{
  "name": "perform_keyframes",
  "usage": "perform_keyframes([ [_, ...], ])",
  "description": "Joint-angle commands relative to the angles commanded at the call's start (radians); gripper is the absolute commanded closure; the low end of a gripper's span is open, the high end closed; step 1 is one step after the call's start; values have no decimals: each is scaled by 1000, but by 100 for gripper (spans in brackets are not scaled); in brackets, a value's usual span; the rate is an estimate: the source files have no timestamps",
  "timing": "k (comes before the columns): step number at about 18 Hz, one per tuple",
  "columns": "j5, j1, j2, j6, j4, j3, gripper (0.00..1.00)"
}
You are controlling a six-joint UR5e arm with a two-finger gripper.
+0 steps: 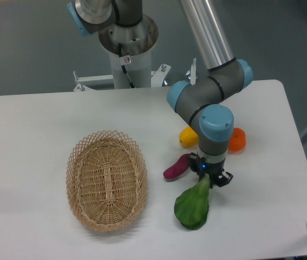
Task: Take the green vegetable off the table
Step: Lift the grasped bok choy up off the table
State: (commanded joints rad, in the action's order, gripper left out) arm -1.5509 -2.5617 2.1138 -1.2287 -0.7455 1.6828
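A woven wicker basket (pixel 106 180) sits on the left half of the white table (pixel 28 141). To its right lies a purple eggplant-like piece (pixel 175 167), just beside the tool (pixel 209 180). The green vegetable (pixel 192 206) lies on the table near the front edge, leaf toward the camera, and the tool is clamped on its pale stem. A yellow oblong piece (pixel 187 136) and an orange piece (pixel 237 140) sit behind the arm (pixel 210 103).
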Motion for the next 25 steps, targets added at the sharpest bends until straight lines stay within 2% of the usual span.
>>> perform_keyframes([
  [3, 8, -3, -12, 0, -3, -21, 64],
  [6, 35, -6, -54, 3, -6, -54, 64],
  [12, 161, -11, -155, 40, -8, -54, 64],
  [16, 219, -9, -216, 63, -11, -28, 64],
  [25, 276, -44, -245, 77, -17, -31, 64],
])
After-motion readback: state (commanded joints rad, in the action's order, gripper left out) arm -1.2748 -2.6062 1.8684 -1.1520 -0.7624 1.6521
